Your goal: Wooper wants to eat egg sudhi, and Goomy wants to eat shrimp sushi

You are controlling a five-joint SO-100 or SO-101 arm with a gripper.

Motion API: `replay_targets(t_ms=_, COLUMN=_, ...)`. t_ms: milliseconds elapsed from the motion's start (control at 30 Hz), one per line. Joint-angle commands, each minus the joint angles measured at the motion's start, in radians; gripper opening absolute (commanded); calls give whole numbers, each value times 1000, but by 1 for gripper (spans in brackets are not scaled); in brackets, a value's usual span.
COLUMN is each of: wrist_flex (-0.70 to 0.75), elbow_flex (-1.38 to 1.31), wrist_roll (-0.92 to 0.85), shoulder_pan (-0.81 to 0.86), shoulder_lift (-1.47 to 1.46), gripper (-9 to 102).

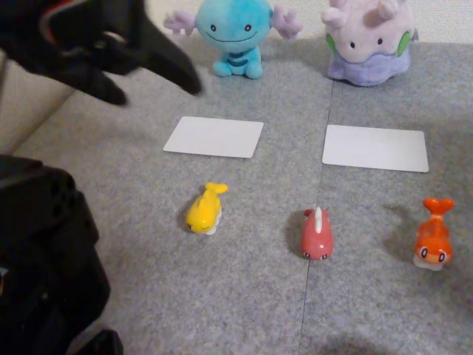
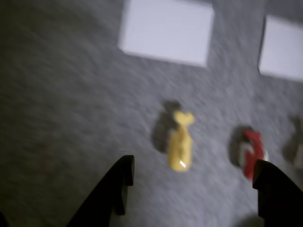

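The gripper (image 2: 191, 182) hangs above the mat with jaws spread wide, holding nothing. The egg sudhi (image 1: 205, 210) lies near the left white card (image 1: 213, 137), before Wooper (image 1: 235, 33). Risk: an off-centre descent may tip it or catch the neighbouring pink figure (image 1: 317, 235).

grey carpet (image 1: 259, 296) | Wooper (image 1: 235, 33) | Goomy (image 1: 368, 41) | two white cards (image 1: 213, 137) | egg sudhi (image 1: 205, 209) | pink figure (image 1: 316, 235) | shrimp sushi (image 1: 434, 235)

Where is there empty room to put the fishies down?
Both white cards are bare: one before Wooper, one before Goomy. Open carpet lies left of the egg sudhi. The row with the pink figure and shrimp sushi is crowded.
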Motion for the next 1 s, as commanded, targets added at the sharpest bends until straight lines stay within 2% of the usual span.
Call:
replay_targets(t_ms=0, wrist_flex=3, elbow_flex=-37, wrist_roll=-114, shoulder_pan=97, shoulder_lift=-152, gripper=30)
replay_targets(t_ms=167, wrist_flex=-2, elbow_flex=-37, wrist_roll=-176, shoulder_pan=112, shoulder_lift=-422, gripper=30)
replay_targets(t_ms=367, wrist_flex=-127, elbow_flex=-35, wrist_roll=-179, shoulder_pan=115, shoulder_lift=-626, gripper=30)
replay_targets(t_ms=833, wrist_flex=-336, elbow_flex=-34, wrist_roll=-181, shoulder_pan=199, shoulder_lift=-882, gripper=29)
replay_targets(t_ms=967, wrist_flex=-360, elbow_flex=-34, wrist_roll=-173, shoulder_pan=196, shoulder_lift=-910, gripper=20)
